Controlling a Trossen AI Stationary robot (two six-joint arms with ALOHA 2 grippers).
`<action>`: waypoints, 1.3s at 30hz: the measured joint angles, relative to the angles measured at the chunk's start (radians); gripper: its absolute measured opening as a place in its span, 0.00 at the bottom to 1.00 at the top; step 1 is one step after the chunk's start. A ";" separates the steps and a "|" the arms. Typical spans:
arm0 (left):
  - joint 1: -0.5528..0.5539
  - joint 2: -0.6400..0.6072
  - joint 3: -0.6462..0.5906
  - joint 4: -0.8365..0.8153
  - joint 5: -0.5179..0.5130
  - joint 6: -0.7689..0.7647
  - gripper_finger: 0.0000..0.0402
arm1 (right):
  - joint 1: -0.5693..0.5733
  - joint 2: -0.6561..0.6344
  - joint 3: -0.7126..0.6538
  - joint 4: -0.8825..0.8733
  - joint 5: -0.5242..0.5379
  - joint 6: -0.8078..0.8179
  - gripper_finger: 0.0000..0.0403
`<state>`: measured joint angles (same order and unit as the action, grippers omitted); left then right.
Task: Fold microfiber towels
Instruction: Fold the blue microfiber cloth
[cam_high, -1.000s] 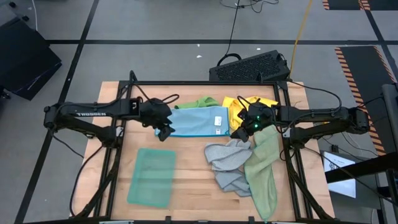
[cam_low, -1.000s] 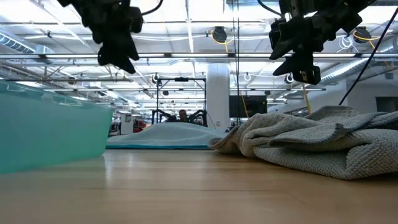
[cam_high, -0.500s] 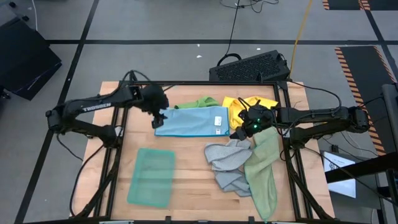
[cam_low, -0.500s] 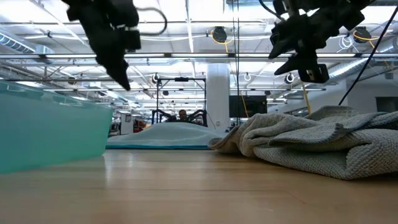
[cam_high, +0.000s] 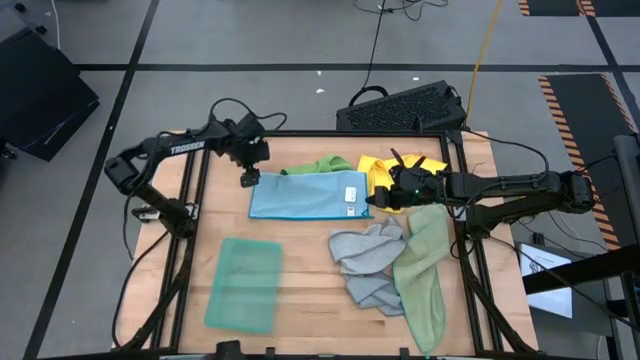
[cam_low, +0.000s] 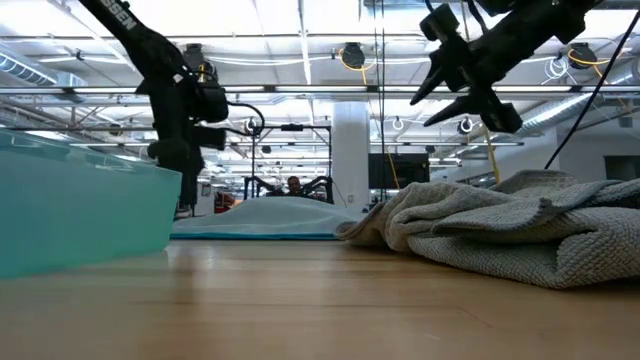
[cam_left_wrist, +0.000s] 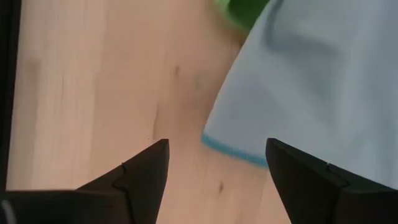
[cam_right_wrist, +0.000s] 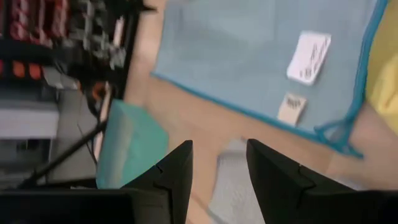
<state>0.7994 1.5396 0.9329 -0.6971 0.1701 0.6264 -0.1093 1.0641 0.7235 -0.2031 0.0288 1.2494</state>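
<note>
The left hand (cam_high: 248, 178) hangs with its two dark fingers spread wide and nothing between them, just off the far-left corner of the flat light blue microfiber towel (cam_high: 308, 195). In the left wrist view that corner's darker blue hem lies between the fingertips (cam_left_wrist: 148, 163), over bare wood of the table (cam_high: 300, 300). The towel's long axis runs across the table, from one arm toward the other.

The right hand (cam_high: 378, 199) hovers at the towel's opposite short edge, partly open and holding nothing; each hand has its own end. White tags (cam_right_wrist: 310, 57) are sewn near that edge, their print unreadable. "TROSSEN" is lettered on the left arm (cam_high: 185, 149).

A translucent teal green plastic bin lies nearer the front.
</note>
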 joint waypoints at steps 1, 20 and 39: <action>0.005 0.001 0.000 0.013 0.028 0.023 0.67 | 0.000 0.000 0.000 0.016 0.014 0.004 0.35; 0.037 0.161 0.002 0.019 0.087 0.192 0.48 | -0.007 0.000 0.000 0.113 0.055 -0.033 0.35; -0.032 0.155 0.043 -0.131 -0.055 0.061 0.02 | -0.280 0.029 0.000 0.170 -0.241 -0.310 0.35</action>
<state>0.7669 1.6942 0.9762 -0.8284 0.1155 0.6869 -0.3891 1.0929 0.7236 -0.0329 -0.2123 0.9397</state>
